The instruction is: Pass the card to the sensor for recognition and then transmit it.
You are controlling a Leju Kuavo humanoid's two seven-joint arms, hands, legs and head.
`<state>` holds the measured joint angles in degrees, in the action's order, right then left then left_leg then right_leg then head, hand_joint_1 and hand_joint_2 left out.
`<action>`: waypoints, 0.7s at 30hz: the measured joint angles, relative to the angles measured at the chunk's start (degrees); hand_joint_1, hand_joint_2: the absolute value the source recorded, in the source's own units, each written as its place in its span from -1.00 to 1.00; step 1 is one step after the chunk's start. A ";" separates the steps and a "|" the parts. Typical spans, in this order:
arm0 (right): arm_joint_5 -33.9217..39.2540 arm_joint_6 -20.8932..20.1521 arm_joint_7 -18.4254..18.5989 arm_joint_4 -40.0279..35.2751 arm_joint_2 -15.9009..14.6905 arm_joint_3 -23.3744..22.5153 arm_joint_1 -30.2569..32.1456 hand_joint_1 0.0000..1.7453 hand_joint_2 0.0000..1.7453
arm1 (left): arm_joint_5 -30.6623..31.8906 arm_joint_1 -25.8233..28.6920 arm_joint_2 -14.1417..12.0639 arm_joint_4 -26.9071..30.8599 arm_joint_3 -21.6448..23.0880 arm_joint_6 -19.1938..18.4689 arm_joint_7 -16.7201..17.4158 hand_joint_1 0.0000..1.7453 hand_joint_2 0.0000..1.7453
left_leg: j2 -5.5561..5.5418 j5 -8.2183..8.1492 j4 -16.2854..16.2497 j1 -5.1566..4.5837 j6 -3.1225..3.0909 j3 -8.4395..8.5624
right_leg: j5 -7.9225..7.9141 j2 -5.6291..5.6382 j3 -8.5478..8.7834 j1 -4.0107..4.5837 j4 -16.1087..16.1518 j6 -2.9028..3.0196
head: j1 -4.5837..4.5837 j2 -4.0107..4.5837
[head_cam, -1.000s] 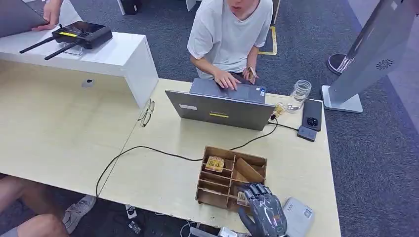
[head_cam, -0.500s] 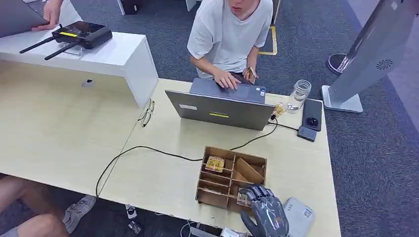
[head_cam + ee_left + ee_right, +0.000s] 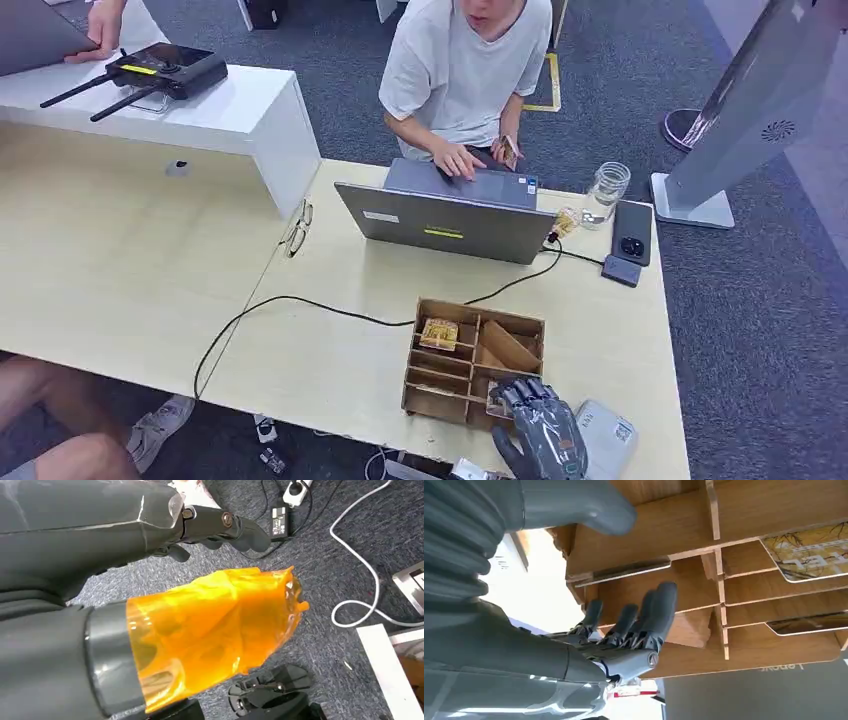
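Reaching into the box (image 3: 473, 366) at the table's (image 3: 330, 355) 5 o'clock edge, the right hand (image 3: 540, 435) is seen with fingers (image 3: 659, 611) loosely spread, nothing held. A card (image 3: 436, 332) lies at the box's 10 o'clock. The left hand (image 3: 150, 555) is empty, fingers apart.

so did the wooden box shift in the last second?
Yes. The box slid slightly right and toward the robot, judged against the laptop, which stayed put. The right hand is at its near right corner.
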<state>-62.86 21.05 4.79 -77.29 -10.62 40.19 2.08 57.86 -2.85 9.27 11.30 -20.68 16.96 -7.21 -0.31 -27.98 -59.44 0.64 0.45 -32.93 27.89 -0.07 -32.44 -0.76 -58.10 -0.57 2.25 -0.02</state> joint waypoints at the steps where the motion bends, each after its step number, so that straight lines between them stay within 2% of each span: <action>1: 0.00 0.00 0.00 0.02 0.00 -0.02 -0.01 0.52 1.00 | 0.00 0.00 0.02 0.00 0.00 0.00 0.00 -1.00 -1.00 | 0.00 0.00 0.00 0.00 0.00 0.00 | 0.00 0.00 0.00 0.00 0.00 0.00 | 0.00 0.00; 15: 0.02 1.18 -0.09 0.09 0.02 -0.31 -0.69 0.70 1.00 | 0.02 -0.05 0.28 0.00 0.00 -0.07 0.00 -1.00 -1.00 | 0.01 0.00 0.00 0.00 0.00 0.02 | 0.00 0.01 0.01 0.00 0.00 0.00 | 0.00 0.00; 16: 0.00 1.18 -0.09 0.09 0.02 -0.33 -0.69 0.74 1.00 | 0.02 -0.05 0.28 0.00 0.00 -0.07 0.00 -1.00 -1.00 | 0.01 0.00 0.00 0.00 0.00 0.02 | 0.00 0.00 0.01 0.00 0.00 0.00 | 0.02 0.00; 17: 0.00 1.25 -0.11 0.09 0.02 -0.33 -0.70 0.90 1.00 | 0.04 -0.06 0.28 0.00 0.00 -0.07 0.00 -1.00 -1.00 | 0.01 0.00 0.00 0.00 0.00 0.02 | 0.00 0.00 0.02 0.00 0.00 0.00 | 0.00 0.00; 21: -0.09 2.21 -0.83 0.07 0.02 -0.37 -0.68 1.00 1.00 | 0.09 -0.06 0.28 0.00 0.00 -0.07 0.00 -1.00 -1.00 | 0.01 0.01 0.00 0.00 0.00 0.02 | -0.01 0.00 0.02 0.00 0.00 0.00 | 0.00 0.00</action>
<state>-62.95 23.26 3.96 -77.22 -10.60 39.82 1.40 57.94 -2.91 9.55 11.30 -20.68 16.90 -7.21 -0.30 -27.97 -59.44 0.64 0.45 -32.92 27.88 -0.07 -32.43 -0.76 -58.10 -0.57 2.25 -0.02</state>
